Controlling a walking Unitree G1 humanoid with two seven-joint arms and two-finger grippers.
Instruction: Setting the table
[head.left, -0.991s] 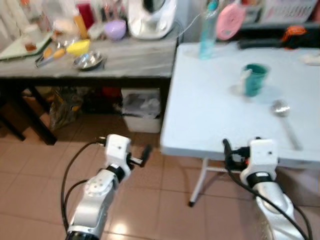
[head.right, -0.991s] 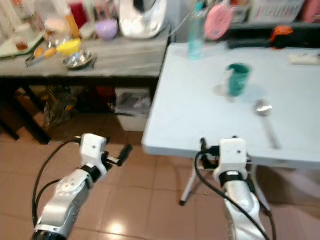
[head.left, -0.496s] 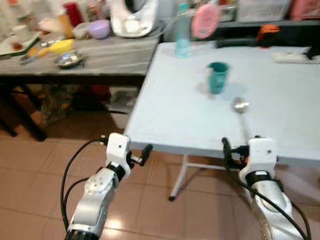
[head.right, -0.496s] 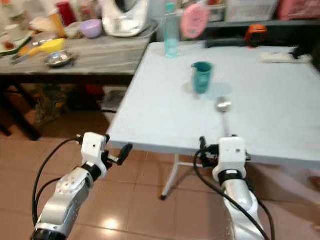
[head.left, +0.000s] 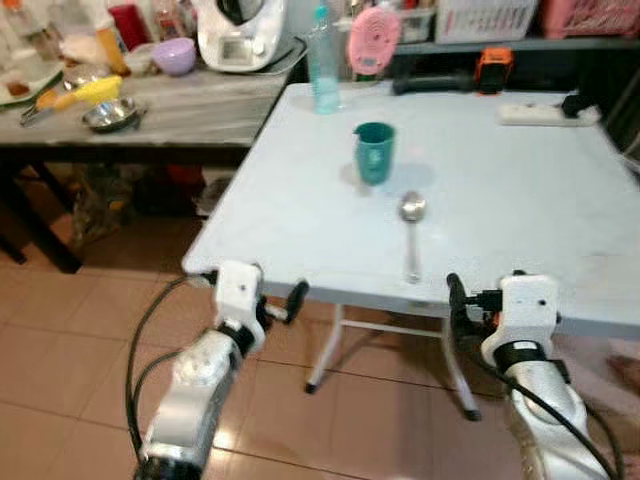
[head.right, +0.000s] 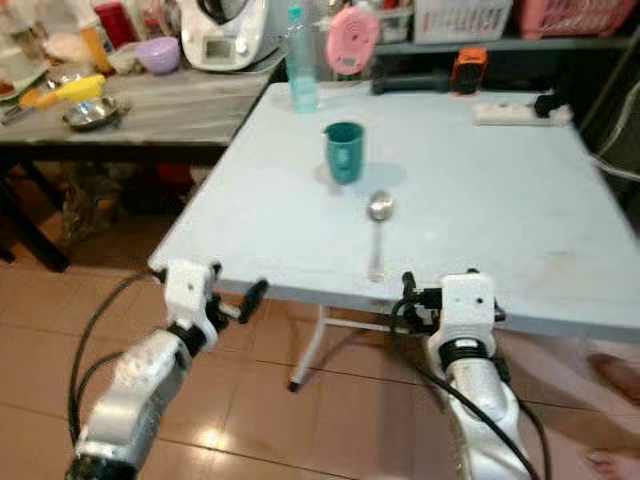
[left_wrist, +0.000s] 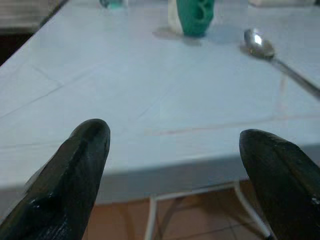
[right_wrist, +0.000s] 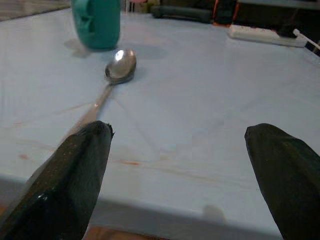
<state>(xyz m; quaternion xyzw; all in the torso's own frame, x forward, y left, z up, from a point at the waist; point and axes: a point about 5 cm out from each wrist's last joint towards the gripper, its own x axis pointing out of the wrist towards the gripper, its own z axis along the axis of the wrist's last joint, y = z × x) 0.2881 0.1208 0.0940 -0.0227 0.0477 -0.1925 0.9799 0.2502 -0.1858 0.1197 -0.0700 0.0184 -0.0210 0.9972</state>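
Teal and likely hard plastic, the cup (head.left: 375, 151) stood upright on the white folding table (head.left: 520, 210), with a steel spoon (head.left: 411, 232) lying just beside it at about five o'clock, handle toward the robot. Both looked light, stiff and slippery; I judged the spoon best pinched at mid-handle and the cup across its body. The left tool (left_wrist: 170, 175) and right tool (right_wrist: 175, 175) hung spread wide and empty before the near edge, and whether the cup held anything could not be seen.

Home kitchen; food processor (head.left: 238, 35), bowls (head.left: 173, 55)
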